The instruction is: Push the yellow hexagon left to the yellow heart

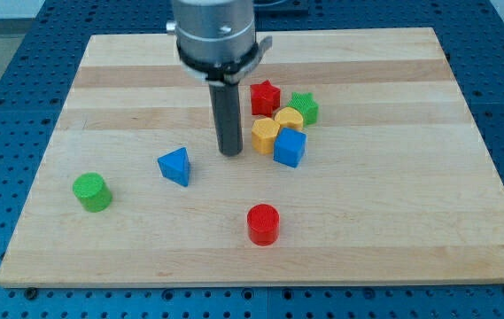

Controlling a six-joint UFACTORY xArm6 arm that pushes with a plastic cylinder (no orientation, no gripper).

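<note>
The yellow hexagon (265,136) lies right of the board's centre, in a tight cluster. The yellow heart (289,118) sits just up and to the right of it, touching or nearly touching it. My tip (230,152) is on the board just left of the yellow hexagon, with a small gap between them. The rod rises from the tip to the arm's grey end at the view's top.
The cluster also holds a red star (265,96), a green star (305,107) and a blue cube (290,148). A blue triangle (175,166) lies left of my tip. A green cylinder (91,191) is at the far left and a red cylinder (262,223) near the bottom.
</note>
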